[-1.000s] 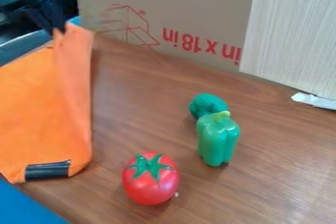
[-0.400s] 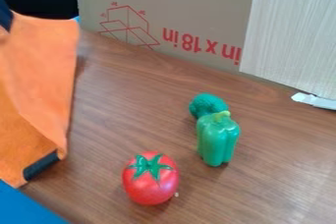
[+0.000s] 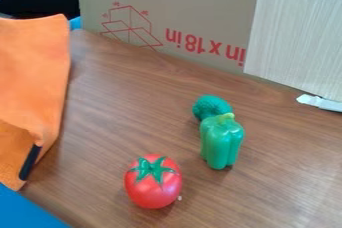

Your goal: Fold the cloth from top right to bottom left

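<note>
Brown wood-grain worktop (image 3: pixel 127 107), backed by an upright cardboard box (image 3: pixel 194 7) with red markings; pale panel (image 3: pixel 294 37) against the box front, white item (image 3: pixel 320 102) at the panel's lower edge. At left: orange cloth (image 3: pixel 33 67), partly doubled over, with a black strip (image 3: pixel 29 162) along the lower right edge. Blue surface (image 3: pixel 27 212) at lower left. Right of the cloth: red tomato (image 3: pixel 153 182), upright green pepper (image 3: pixel 222 142), rounded green item (image 3: pixel 211 106) just behind the pepper. State of hand: cannot tell whether open, closed or gripping.

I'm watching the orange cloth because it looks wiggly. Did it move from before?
Yes. The orange cloth moved left; its right edge is now farther from the tomato, which stayed put.
</note>
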`<state>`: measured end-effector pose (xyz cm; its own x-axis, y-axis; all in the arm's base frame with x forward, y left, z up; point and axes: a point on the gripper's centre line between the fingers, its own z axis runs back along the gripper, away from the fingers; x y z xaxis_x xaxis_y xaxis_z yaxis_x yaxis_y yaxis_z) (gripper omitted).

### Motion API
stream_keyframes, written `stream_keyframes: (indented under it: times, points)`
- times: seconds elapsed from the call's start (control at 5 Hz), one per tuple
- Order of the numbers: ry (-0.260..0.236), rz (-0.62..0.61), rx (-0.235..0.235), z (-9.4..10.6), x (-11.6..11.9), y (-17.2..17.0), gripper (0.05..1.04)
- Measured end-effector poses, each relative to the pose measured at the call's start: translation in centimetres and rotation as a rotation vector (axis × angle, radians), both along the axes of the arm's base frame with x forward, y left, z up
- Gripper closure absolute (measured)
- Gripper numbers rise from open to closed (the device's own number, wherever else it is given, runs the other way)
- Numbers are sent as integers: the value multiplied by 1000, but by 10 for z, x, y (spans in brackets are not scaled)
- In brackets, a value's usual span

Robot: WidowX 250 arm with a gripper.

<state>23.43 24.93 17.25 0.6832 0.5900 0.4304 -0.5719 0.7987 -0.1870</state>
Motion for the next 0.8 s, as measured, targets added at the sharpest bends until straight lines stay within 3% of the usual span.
stream_keyframes:
  times: [0.4, 0.8]
  points:
    - [11, 5, 46, -4, -9, 13, 1026]
    - [42, 25, 49, -5, -23, 21, 1026]
